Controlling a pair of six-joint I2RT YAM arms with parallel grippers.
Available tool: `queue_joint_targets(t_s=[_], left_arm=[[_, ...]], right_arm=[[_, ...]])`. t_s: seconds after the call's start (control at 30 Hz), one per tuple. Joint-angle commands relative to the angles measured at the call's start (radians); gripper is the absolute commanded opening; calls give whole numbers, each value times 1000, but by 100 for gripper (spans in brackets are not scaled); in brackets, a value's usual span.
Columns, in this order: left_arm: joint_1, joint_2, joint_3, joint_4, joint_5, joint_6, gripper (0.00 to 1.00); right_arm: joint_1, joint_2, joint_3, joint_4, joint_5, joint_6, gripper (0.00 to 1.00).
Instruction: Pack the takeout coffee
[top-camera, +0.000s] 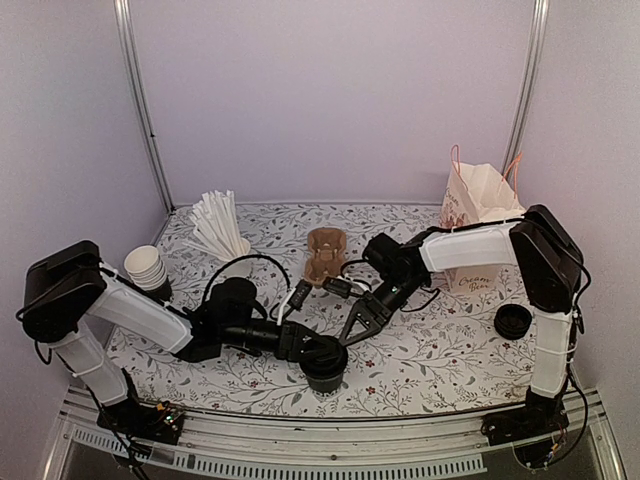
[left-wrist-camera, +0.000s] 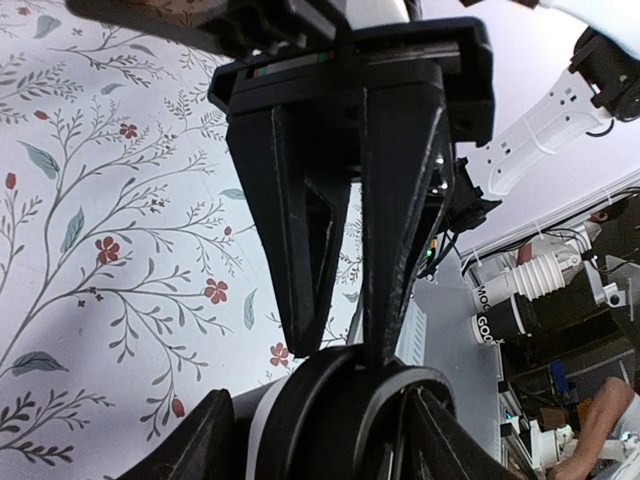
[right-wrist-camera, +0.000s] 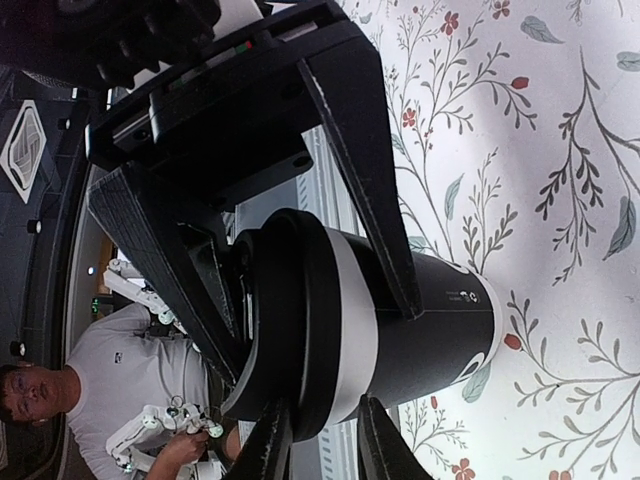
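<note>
I am holding the coffee cup (top-camera: 323, 362) by its lid (right-wrist-camera: 285, 320) in my half-open left fingers (left-wrist-camera: 195, 450), near the front edge of the bench (top-camera: 440, 350). Up close, unlike overhead, my right fingers (right-wrist-camera: 370, 180) are showing narrowly apart across that lid; I cannot tell if they are gripping.

Takeout coffee (top-camera: 325, 372) front-centre — paper bag (top-camera: 478, 212) back-right.

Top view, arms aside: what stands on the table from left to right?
Stack of lidless cups → straw holder → takeout coffee → paper bag. The cardboard carrier lines up behind the coffee and the loose lids overlap the bag, so both are left out.
</note>
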Motion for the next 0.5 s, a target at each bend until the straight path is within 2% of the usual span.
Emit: queue_joint_targets(t_s=[0.0,0.2,0.47], left_arm=[[6,49,-59,-408,-119,0,58],[-66,-95,-33,-424,-168,84,59],[-83,-182,48,-451,-199,126,63]], right_arm=[[66,154,-52,-14,535,-29,20],[66,55,36,-76,322,-162,20],[65,-31,112,-164,241,-261,34]])
